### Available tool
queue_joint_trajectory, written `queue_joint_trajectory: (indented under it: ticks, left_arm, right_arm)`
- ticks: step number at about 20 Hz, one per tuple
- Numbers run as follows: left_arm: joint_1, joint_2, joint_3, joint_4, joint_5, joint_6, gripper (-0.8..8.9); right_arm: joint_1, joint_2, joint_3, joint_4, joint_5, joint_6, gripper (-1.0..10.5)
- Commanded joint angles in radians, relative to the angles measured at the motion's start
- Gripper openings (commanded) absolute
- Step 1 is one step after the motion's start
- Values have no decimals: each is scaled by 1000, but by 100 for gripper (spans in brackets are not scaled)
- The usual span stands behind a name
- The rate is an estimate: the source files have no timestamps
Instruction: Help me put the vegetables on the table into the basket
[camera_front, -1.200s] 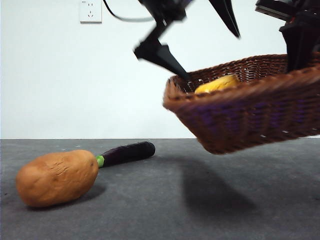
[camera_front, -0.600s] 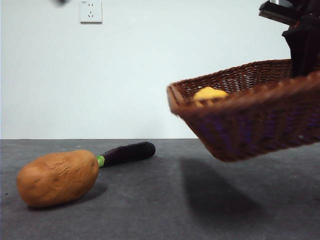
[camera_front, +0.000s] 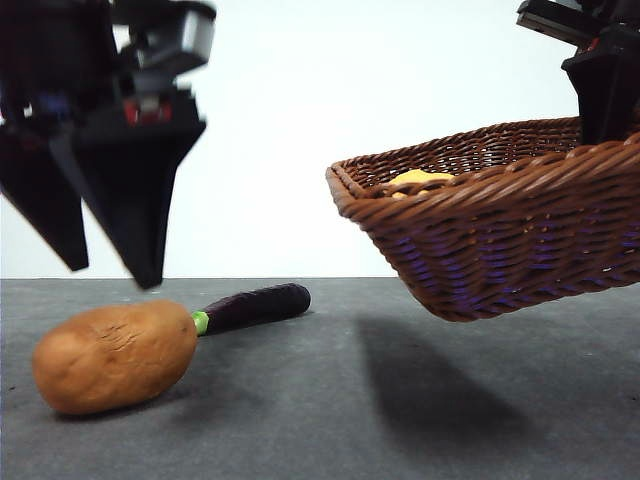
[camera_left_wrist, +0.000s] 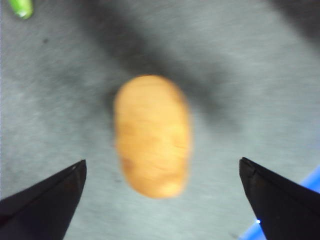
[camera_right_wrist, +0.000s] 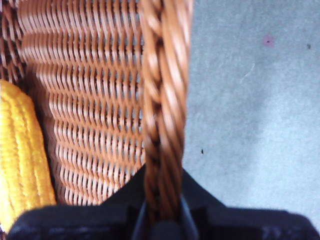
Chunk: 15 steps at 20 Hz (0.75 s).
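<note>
The orange-brown potato (camera_front: 115, 357) lies on the table (camera_front: 330, 430) at the front left, with the purple eggplant (camera_front: 255, 305) just behind it. My left gripper (camera_front: 112, 275) hangs open just above the potato; in the left wrist view (camera_left_wrist: 162, 165) its jaws stand wide on either side of the potato (camera_left_wrist: 152, 135). My right gripper (camera_front: 600, 110) is shut on the rim of the wicker basket (camera_front: 500, 240) and holds it off the table at the right. The yellow corn cob (camera_front: 420, 178) lies inside. The right wrist view shows the rim (camera_right_wrist: 162, 100) and the corn (camera_right_wrist: 20, 160).
The basket casts a shadow (camera_front: 430, 380) on the table beneath it. A white wall (camera_front: 280, 150) stands behind the table. The eggplant's green cap (camera_left_wrist: 21, 7) shows at a corner of the left wrist view.
My left gripper left the basket, went out of view, and has come down open over the potato at the left. The basket has levelled a little and the corn sits lower in it.
</note>
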Motion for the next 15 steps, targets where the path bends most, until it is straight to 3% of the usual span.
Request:
queue_joint_trajectory:
  ticks: [1,4,8,9,12,15]
  left_arm:
    - [54,71,-11,25,22,60,576]
    - [116,147,-11,74,185,86,575]
    - [120,221,-11,101,179,121,554]
    - [119,235,-11,99,178,123,466]
    - [119,260,-11,95,172,137,-3]
    - [119,222,-10,106,191,122,-8]
  right_arm:
    - [1,1,8,-1,-11,-11,-11]
    - [1,1,8,-4,-11,-11,-11]
    - [1,1,8,-4,-11,-11,-11]
    - [1,1,8,-2,-11,-11,-11]
    - [1,1,8,-1,-11,-11,-11]
    - [1,1,8,0,-11,-10,-11]
